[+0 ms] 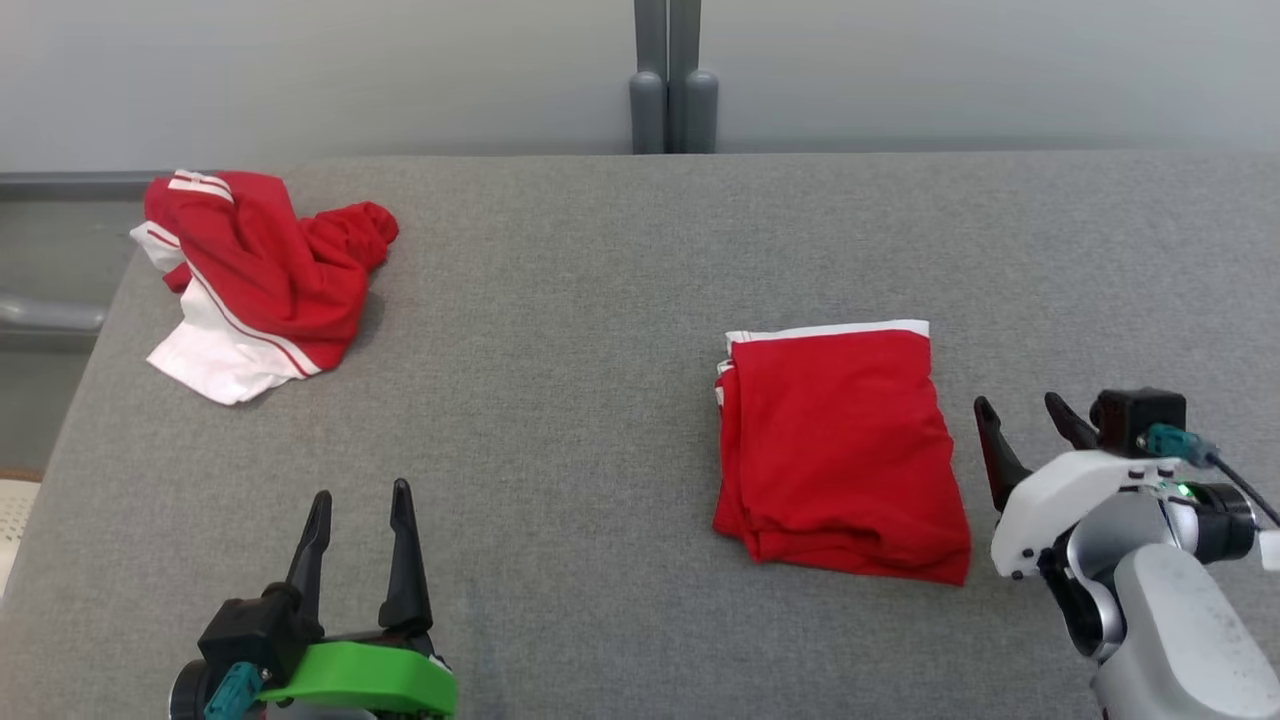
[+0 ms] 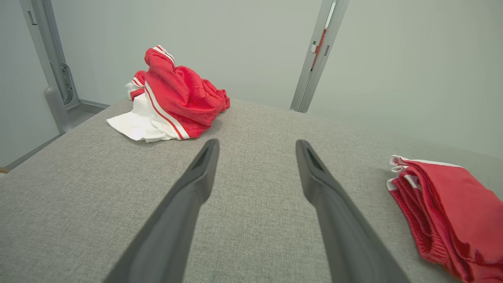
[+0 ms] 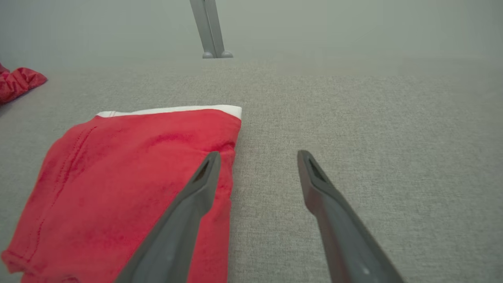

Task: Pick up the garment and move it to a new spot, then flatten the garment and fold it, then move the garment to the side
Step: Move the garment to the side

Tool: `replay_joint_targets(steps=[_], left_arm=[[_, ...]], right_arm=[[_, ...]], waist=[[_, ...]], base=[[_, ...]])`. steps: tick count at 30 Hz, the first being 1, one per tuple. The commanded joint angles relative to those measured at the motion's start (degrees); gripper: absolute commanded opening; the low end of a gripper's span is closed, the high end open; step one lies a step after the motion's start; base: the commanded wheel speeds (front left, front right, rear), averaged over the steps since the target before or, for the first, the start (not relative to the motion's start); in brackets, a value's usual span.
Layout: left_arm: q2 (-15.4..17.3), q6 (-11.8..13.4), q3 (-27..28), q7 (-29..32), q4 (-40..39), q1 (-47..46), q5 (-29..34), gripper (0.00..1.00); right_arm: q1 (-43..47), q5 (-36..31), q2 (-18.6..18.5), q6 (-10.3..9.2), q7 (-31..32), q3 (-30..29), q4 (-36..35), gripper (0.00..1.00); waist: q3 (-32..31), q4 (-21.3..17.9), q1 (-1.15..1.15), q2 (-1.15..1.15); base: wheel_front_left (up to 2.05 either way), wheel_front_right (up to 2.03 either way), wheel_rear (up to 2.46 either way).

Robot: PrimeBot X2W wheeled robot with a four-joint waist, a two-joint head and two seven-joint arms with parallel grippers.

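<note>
One folded garment (image 1: pixel 840 450) lies flat at the right centre of the head view, a neat red rectangle with a white band along its far edge. It looks folded but not yet set aside. The step in hand is probably still the folded garment, not the crumpled one (image 1: pixel 260 270), a red and white heap at the upper left, close to the bench (image 1: pixel 600 350) corner.

The left gripper (image 1: pixel 361 490) sits at the lower left, its fingers spread wide and holding nothing. It is well apart from the heap. The right gripper (image 1: pixel 1018 400) is just beside the folded garment's right edge, also wide open and empty.

To lift the heap cleanly later, the left gripper should probably come down on a raised red fold rather than the thin white flap lying flat on the cloth. It should pinch only a few layers, then carry the heap toward the open middle.

Nothing lies between the left gripper and the heap. The bench edge is close to the heap. A grey post (image 1: pixel 672 80) stands past the far edge.
</note>
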Motion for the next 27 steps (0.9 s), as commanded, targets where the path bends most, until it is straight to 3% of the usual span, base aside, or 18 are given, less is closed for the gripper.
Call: replay_joint_targets(steps=[1, 7, 17, 18, 19, 22, 23, 27], left_arm=[[0.14, 0.18, -0.13, 0.02, -0.04, -1.24, -0.63, 1.00], [0.14, 0.62, -0.81, 0.01, -0.07, -2.65, -1.21, 1.00], [0.14, 0.78, -0.99, 0.02, -0.02, -3.88, -1.53, 1.00], [0.14, 0.79, -0.94, 0.02, -0.03, -3.92, -1.51, 1.00], [0.14, 0.81, -0.85, 0.02, -0.03, -3.96, -1.50, 1.00], [0.14, 0.87, -0.70, 0.02, 0.00, -3.82, -1.38, 1.00], [0.14, 0.91, -0.70, 0.02, 0.03, -3.79, -1.31, 1.00], [0.14, 0.89, -0.50, 0.02, -0.06, -3.61, -0.86, 1.00]], right_arm=[[-1.40, 1.32, -0.67, -0.04, 1.86, 0.77, 0.96, 1.00], [-6.37, 6.04, -3.10, -0.04, 8.54, 4.41, 6.67, 1.00], [-11.07, 11.06, -5.01, -0.04, 9.30, 10.77, 14.31, 1.00], [-11.26, 11.46, -5.08, -0.04, 9.03, 11.15, 14.78, 0.93], [-11.49, 11.82, -5.08, -0.04, 9.04, 11.64, 15.39, 0.48], [-11.89, 12.65, -5.52, -0.05, 8.85, 12.85, 16.85, 0.20], [-12.10, 12.95, -5.66, -0.05, 8.64, 13.29, 17.33, 0.00], [-13.60, 13.87, -6.45, -0.09, 5.57, 14.16, 17.68, 0.00]], waist=[[1.72, 1.59, 0.00, 0.00], [4.11, 3.45, 0.00, 0.00], [6.07, 5.15, 0.00, 0.00], [6.14, 5.19, 0.00, 0.00], [6.21, 5.20, 0.00, 0.00], [6.32, 5.06, 0.00, 0.00], [6.34, 4.95, 0.00, 0.00], [6.49, 3.89, 0.00, 0.00]], base=[[0.00, 0.00, 0.00], [0.00, 0.00, 0.00], [0.00, 0.00, 0.00], [0.00, 0.00, 0.00], [0.00, 0.00, 0.00], [0.00, 0.00, 0.00], [0.00, 0.00, 0.00], [0.00, 0.00, 0.00]])
